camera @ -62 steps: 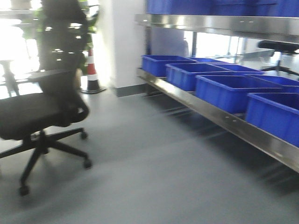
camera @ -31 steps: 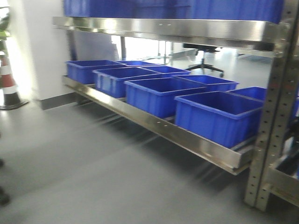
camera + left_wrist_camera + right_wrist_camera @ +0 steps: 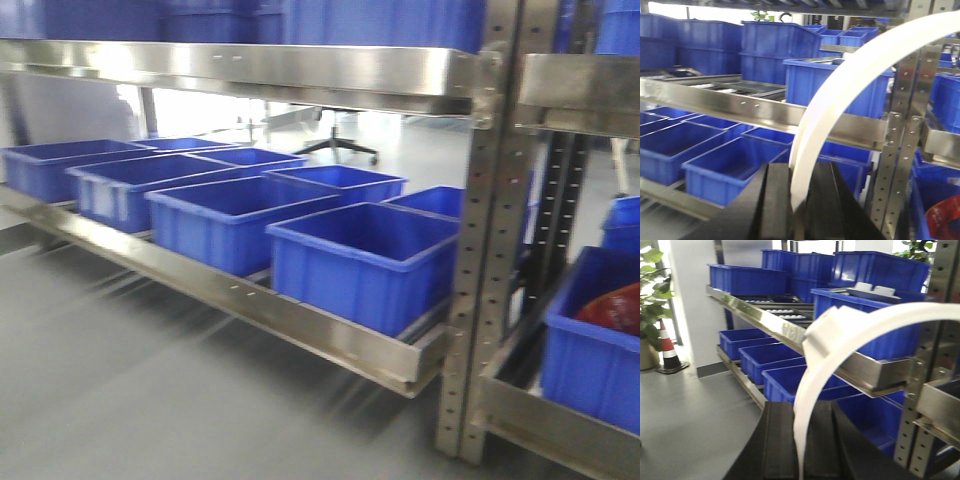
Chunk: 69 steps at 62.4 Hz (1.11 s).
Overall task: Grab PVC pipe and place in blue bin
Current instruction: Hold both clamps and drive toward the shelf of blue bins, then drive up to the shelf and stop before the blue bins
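My left pincer (image 3: 799,172) was shut and empty. A part of my own body in its view looked plain white, smooth and broad, and it bent in a long arc up and away to the right until the frame's edge cut it off. My right pincer (image 3: 801,410) was likewise shut and empty, and in its view a like white part of me climbed and curved off to the right. Near the top of that bend sat a chunkier white fitting (image 3: 822,332).

The front view was smeared by blur. It showed a row of open tubs on a steel shelf (image 3: 300,320), the nearest blue bin (image 3: 340,285) standing just beside a perforated upright post (image 3: 485,250). Past the post, another bin (image 3: 585,370) was cut off at the right edge, with something red (image 3: 612,308) inside that I could not make out. More blue bins (image 3: 775,45) were stacked on the upper shelves. A striped cone (image 3: 669,355) stood on the floor near a leafy plant (image 3: 650,285), which was half out of frame.
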Motion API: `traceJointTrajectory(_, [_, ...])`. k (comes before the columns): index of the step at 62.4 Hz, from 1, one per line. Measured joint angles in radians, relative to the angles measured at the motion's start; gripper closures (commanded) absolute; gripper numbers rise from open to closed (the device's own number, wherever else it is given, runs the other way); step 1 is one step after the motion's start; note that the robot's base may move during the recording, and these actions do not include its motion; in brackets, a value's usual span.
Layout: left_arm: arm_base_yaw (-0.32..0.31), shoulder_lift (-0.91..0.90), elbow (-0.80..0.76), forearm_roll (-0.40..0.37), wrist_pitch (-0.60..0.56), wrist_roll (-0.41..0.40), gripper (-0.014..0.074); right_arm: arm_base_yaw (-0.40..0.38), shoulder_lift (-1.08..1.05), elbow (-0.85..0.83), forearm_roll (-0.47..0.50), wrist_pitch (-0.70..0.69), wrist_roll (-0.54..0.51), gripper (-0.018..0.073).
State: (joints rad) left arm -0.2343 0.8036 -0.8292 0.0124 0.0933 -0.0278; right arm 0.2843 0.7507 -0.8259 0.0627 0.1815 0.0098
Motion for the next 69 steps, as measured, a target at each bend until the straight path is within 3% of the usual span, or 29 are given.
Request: traceJointTrajectory(69, [0.002,0.0,0.0,0.0,0.0,0.0,0.0708,0.0,0.0,0.0,0.0,0.0,0.0,0.0727])
